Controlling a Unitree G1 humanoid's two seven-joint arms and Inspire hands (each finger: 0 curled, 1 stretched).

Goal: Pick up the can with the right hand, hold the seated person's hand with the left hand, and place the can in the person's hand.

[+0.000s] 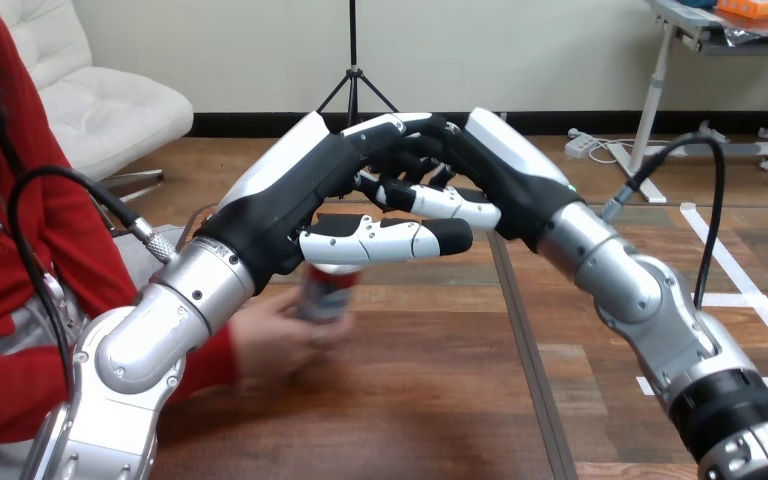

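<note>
The can [326,292], red and white with a silver body, stands upright in the person's hand [278,341] at the lower left, over the table. Its top is hidden behind my left thumb. My left hand [295,190] is raised above the can and apart from it, thumb stretched out to the right, fingers relaxed and holding nothing. My right hand [505,170] is raised at the centre right with its fingers [450,205] reaching left. They meet the left hand's fingers, and nothing is in its grasp.
The wooden table [440,400] spreads below both arms, with a dark seam running down its middle. The person's red sleeve [20,360] lies along the left edge behind my left forearm.
</note>
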